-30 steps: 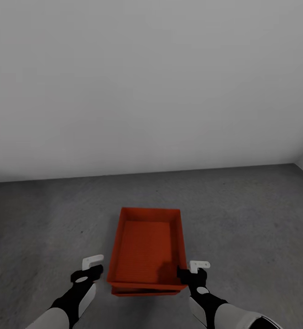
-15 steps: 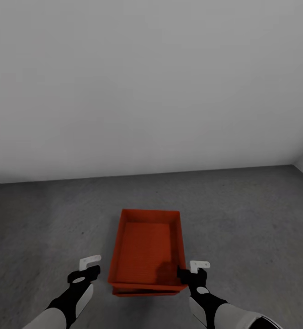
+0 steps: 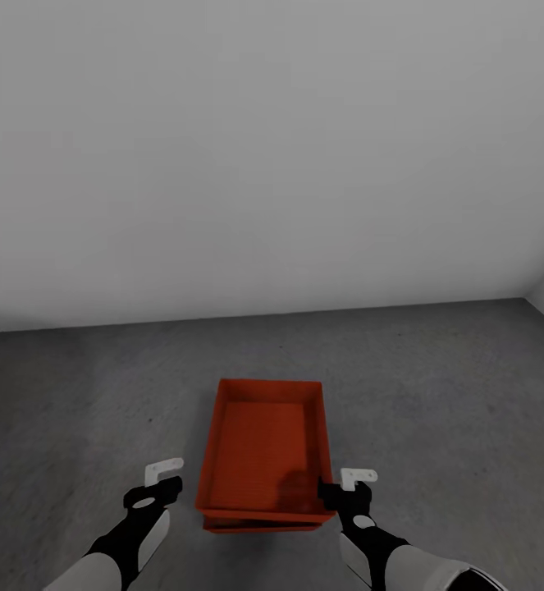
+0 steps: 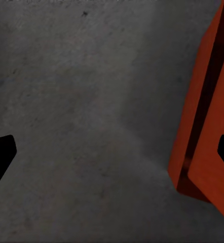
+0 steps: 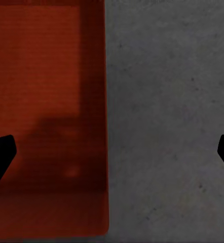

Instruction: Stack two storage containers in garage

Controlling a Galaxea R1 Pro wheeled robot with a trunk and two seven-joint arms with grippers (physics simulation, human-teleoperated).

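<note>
1. Both storage containers sit stacked on the garage floor, one nested atop the other.
2. Your left gripper hangs spread beside them, empty.
3. Your right gripper straddles the near corner, spread.
4. Stacking looks done; lift clear without nudging.

No text, label, brand, number or sign can be read on any surface in these views.
</note>
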